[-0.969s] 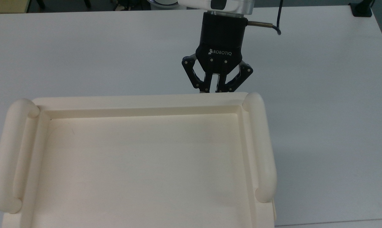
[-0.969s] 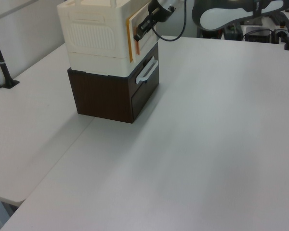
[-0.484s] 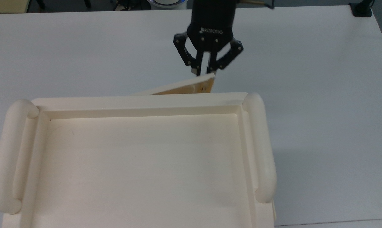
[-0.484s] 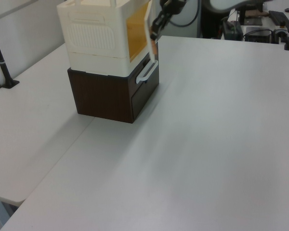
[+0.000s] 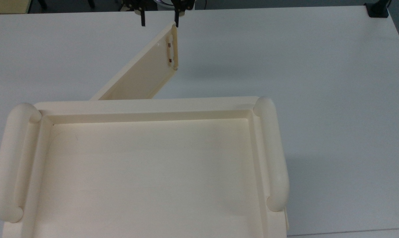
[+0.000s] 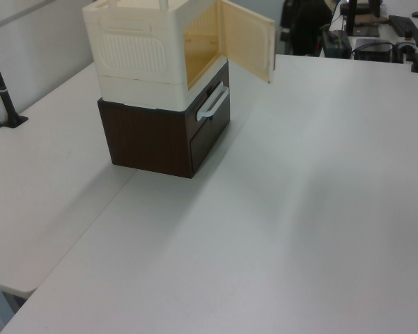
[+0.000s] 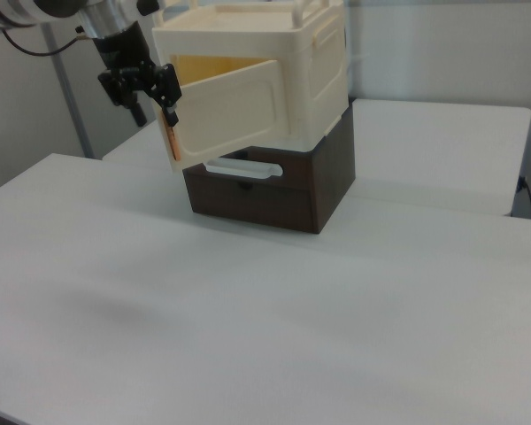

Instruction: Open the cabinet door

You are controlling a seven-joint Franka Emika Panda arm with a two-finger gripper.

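Note:
The cabinet door is a thin cream panel swung well out from the cream cabinet, with small screws and a slim rail along its free edge. In the left view the door stands wide, showing the yellowish inside. My gripper sits at the top view's upper edge, open, its right finger at the tip of the door's free edge. In the right view my gripper hovers at the free edge of the door, jaws spread and holding nothing.
The cabinet stands on a dark brown drawer unit with a white handle. White table stretches around it. A black clamp sits at the top view's far right corner, and a black pole at the left view's left.
The door went from closed to swung wide open. My gripper, first shut on its free edge, drew away with it toward the top view's upper left and has opened, letting go.

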